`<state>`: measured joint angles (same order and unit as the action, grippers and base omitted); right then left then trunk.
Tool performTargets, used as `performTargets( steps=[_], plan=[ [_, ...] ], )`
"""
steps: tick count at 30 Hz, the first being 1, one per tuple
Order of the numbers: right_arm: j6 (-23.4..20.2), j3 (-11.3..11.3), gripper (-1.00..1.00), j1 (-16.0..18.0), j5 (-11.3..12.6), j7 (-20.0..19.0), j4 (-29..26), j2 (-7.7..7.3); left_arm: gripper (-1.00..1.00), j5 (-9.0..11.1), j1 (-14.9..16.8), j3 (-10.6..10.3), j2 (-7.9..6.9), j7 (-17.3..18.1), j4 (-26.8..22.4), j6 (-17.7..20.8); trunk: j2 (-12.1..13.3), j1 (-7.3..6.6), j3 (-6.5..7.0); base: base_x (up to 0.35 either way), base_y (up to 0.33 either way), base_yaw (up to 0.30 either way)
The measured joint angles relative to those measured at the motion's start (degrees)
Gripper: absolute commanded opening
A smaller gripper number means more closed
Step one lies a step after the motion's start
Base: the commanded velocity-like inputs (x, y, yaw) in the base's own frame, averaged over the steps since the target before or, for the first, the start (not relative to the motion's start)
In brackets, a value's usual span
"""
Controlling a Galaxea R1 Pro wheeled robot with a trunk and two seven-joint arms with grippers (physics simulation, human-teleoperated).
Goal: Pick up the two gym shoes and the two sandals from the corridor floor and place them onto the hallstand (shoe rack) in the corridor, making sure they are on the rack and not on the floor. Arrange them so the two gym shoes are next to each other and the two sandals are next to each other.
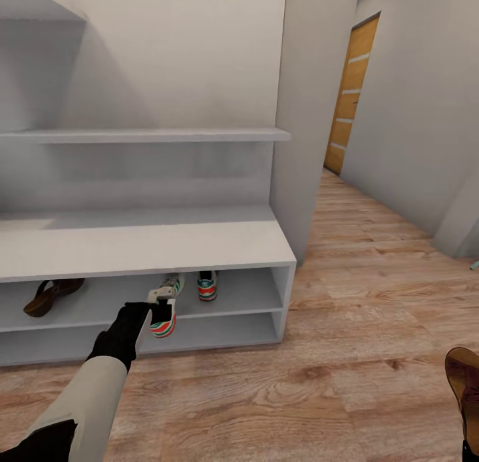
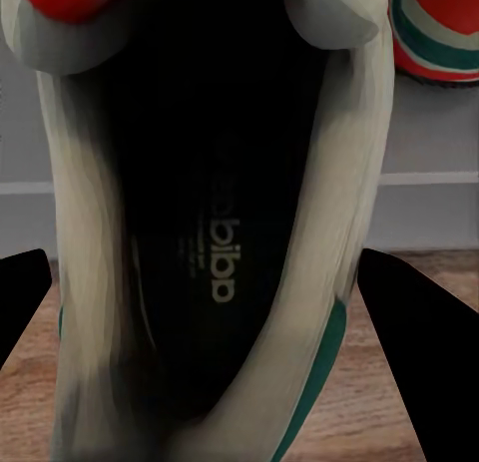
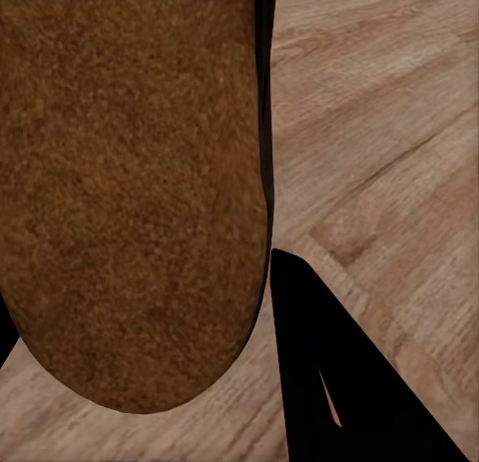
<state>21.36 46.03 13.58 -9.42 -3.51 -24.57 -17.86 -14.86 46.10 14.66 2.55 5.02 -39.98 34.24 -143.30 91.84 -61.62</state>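
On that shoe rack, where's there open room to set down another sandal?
The upper shelf is bare between the sandal at its left end and the sneaker in the left gripper. The lower shelf and bench top look bare. It's crowded around the second sneaker.

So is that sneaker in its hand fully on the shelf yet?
Not fully. The left hand holds the sneaker with its heel hanging past the upper shelf edge.

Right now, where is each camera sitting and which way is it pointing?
Head view: high, looking down at the hallstand and corridor floor; left arm shows.
Left wrist view: along the left gripper into a gym shoe; dark fingers show.
Right wrist view: against a sandal; one finger shows.
Shared: head and left wrist see both gym shoes.
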Motion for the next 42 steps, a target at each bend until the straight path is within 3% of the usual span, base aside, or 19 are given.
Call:
performTargets(
  steps=[42],
  plan=[
    [-0.02,0.02,-1.0,0.01,0.0,0.0,0.05,0.0,-1.0,-0.23,-1.05,0.0,-0.67,-0.27,0.7,-0.79,0.0,0.0,0.0,0.033,-0.011,0.0]
  ],
)
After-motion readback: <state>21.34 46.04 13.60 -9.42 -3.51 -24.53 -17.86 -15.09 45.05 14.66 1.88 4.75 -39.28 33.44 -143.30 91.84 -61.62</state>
